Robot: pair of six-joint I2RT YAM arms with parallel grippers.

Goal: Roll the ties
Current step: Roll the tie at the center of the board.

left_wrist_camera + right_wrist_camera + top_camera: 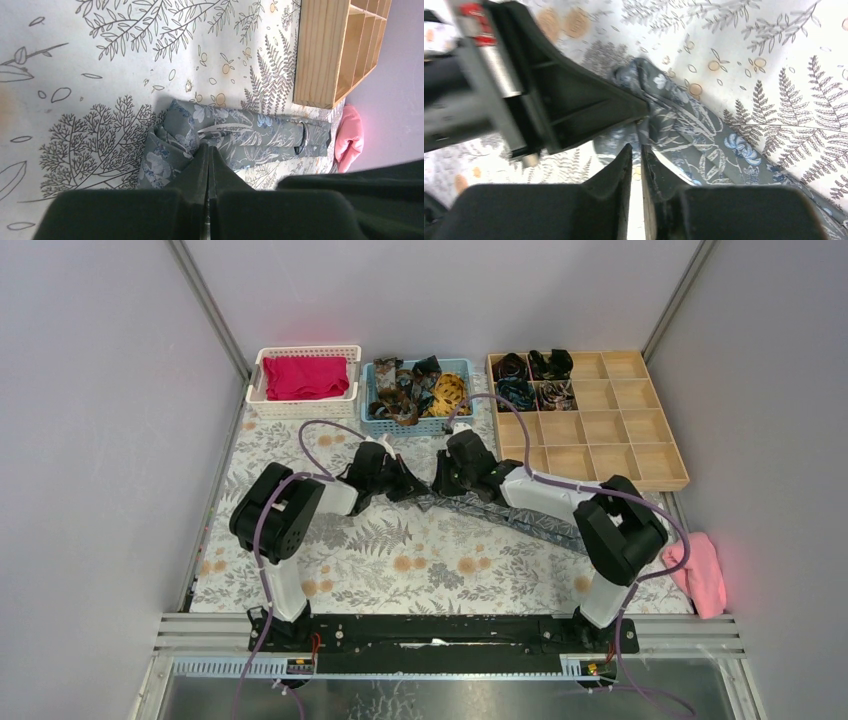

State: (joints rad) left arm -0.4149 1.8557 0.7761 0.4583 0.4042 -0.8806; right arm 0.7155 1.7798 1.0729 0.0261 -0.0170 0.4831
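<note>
No text, label or number is readable anywhere.

The tie (250,132) is grey-green with pale blue flowers and whitish leaves. The tablecloth (400,560) is white, printed with grey ferns and orange blossoms. A white basket (300,408) holds a magenta cloth (305,377) — beside it, a blue basket (420,426) — tan wooden tray (612,428), pink cloth (700,575).

A pale cloth (440,570) printed with grey ferns and orange blossoms is being shown spread flat at the centre. It is being enclosed by plain grey walls (440,290) at 9, 12 and 3 o'clock, joined by aluminium posts (207,305) at 11 and 1 o'clock. A metal rail (200,635) is being shown at 6 o'clock. A white basket (300,408), a blue basket (410,426) and a wooden tray (610,430) are being kept at 11, 12 and 1 o'clock. Everything is being lit softly and evenly.
</note>
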